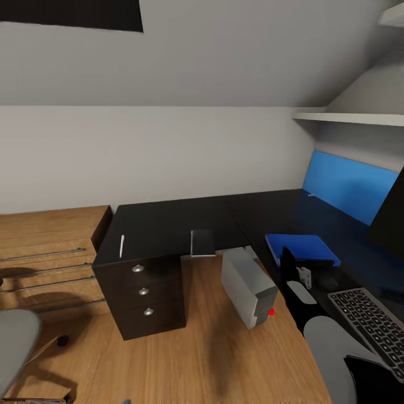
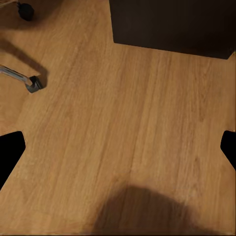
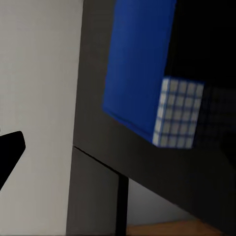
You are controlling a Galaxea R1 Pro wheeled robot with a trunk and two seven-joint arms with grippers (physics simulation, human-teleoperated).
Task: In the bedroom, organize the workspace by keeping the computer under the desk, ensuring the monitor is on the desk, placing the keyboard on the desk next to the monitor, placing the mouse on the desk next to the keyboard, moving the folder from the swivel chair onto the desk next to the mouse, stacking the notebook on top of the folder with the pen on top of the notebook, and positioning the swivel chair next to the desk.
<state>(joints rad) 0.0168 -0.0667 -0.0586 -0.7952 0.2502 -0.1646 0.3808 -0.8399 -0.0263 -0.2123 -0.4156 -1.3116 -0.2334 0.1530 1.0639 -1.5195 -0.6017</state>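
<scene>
Desk (image 1: 168, 224): folder (image 1: 301, 248) and keyboard (image 1: 373, 322) placed, computer (image 1: 247, 286) beneath; pen (image 1: 122, 246) and notebook (image 1: 202, 242) unstacked, swivel chair (image 1: 14, 342) apart; left gripper (image 2: 118, 147) spread empty, right gripper's fingers' state indeterminable.

Folder (image 1: 302, 248) on desk (image 1: 168, 224) behind keyboard (image 1: 373, 322); computer (image 1: 247, 286) beneath

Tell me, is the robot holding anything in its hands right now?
No. The left gripper is open over bare wooden floor, with nothing between its fingers. Near the blue folder on the desk, the right gripper's state cannot be told, but it grasps nothing visible.
</scene>
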